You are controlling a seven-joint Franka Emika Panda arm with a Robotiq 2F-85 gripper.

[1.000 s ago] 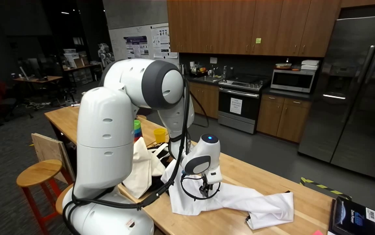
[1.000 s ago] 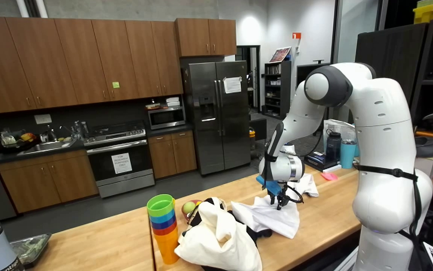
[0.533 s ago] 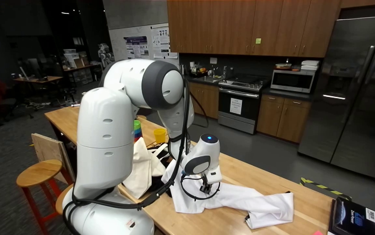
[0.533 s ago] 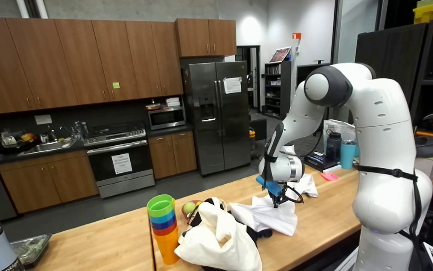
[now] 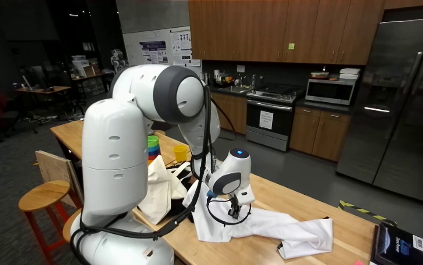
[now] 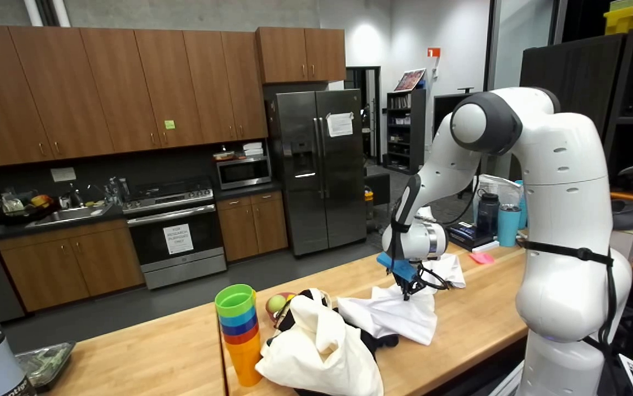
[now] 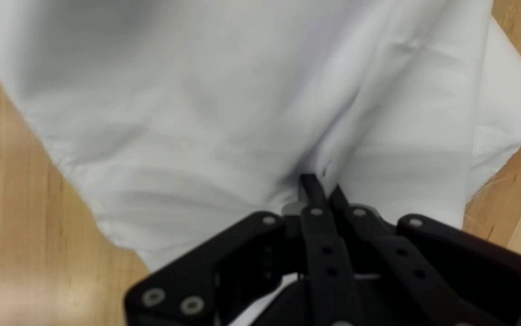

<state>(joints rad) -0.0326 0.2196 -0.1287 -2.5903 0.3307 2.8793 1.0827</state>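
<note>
The pincer point(image 7: 324, 183) is black and the cloth point(image 7: 242, 117) plain white. The counter point(image 6: 135, 352) is honey-coloured wood with streaky grain. The tote bag point(image 6: 322, 346) is cream; the stacked cups point(image 6: 239, 333) run green, light blue, dark blue, red and orange; the tumbler point(image 6: 508, 228) is turquoise.

In an exterior view, the room point(image 5: 24, 25) at the upper left is very dark, and the fridge point(image 5: 391, 129) looks tilted near the right edge. In an exterior view, a bright glow sits on the wall point(image 6: 367, 41). In the wrist view, the cloth point(image 7: 197, 127) is blurry, with gray shadow upper left, and the bench point(image 7: 16, 217) shines lower left.
</note>
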